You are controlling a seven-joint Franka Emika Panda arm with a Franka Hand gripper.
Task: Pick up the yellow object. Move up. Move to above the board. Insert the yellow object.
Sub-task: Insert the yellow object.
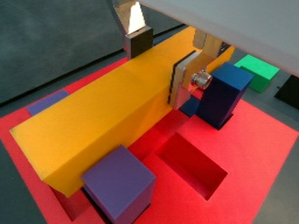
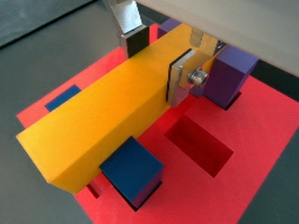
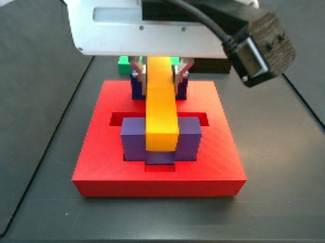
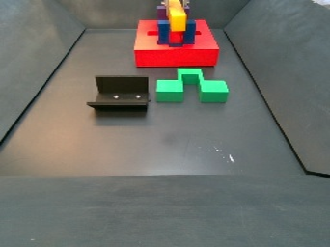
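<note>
The yellow object (image 1: 105, 114) is a long orange-yellow bar held level over the red board (image 1: 263, 149). My gripper (image 1: 162, 61) is shut on it, one silver finger with its dark pad pressed on each long side; both wrist views show this (image 2: 158, 59). In a side view the bar (image 3: 160, 104) runs front to back between the upright purple blocks (image 3: 133, 140) and the blue blocks (image 3: 136, 87), about level with their tops. It does not touch the board (image 3: 159, 176). In a side view the gripper (image 4: 176, 8) and the bar are at the far end.
A purple block (image 1: 117, 184), a blue block (image 1: 225, 94) and an open recessed slot (image 1: 193, 166) lie beside the bar. A green stepped block (image 4: 191, 87) and the fixture (image 4: 119, 94) stand on the dark floor in front of the board. A black bracket (image 1: 289, 90) is near the green block.
</note>
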